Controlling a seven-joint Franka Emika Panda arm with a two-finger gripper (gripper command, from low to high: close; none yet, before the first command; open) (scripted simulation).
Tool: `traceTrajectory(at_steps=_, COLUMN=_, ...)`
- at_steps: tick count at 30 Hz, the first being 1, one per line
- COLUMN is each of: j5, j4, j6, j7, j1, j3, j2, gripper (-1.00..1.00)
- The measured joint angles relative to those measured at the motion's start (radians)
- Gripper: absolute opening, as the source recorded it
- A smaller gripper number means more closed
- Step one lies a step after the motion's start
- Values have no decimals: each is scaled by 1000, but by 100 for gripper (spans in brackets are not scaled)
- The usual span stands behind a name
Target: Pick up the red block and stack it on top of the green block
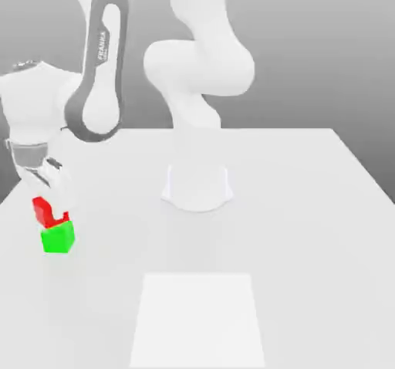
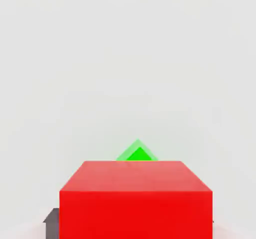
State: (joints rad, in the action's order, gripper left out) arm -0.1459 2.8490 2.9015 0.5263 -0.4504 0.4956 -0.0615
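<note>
A: White sheet (image 1: pixel 199 319), flat, nearest the exterior camera on the pale table (image 1: pixel 324 205). Status?

B: Bare; no part in the job, by the look of it.

A: Next item, toward the exterior view's left edge: green block (image 1: pixel 58 236).

B: Resting on the table, matte, unmarked. In the hand view one green corner (image 2: pixel 137 153) peeks out past the red cube.

A: Red block (image 1: pixel 48 212).

B: Clamped between the closed fingers of the gripper (image 1: pixel 48 194), tilted, sitting just above the green cube and a little off toward the exterior view's left. Whether the two cubes touch, I cannot tell. In the hand view its red face (image 2: pixel 135 198) sits close to the lens.

A: Farther back: Franka arm (image 1: pixel 100 66), base (image 1: pixel 197 186) mid-table.

B: Noted.

A: Progress?

B: Pick-up done, carry apparently done. Left, in my judgement: square the red cube over the green one, set it down, release, withdraw.
</note>
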Motion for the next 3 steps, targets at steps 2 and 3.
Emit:
traceTrajectory(at_steps=2, j5=-20, j4=1, j6=11, j7=-14, j1=-5, j3=-9, j2=-13, gripper=100)
traceTrajectory(at_steps=3, j5=-20, j4=1, j6=11, j7=-14, j1=-5, j3=-9, j2=-13, gripper=100)
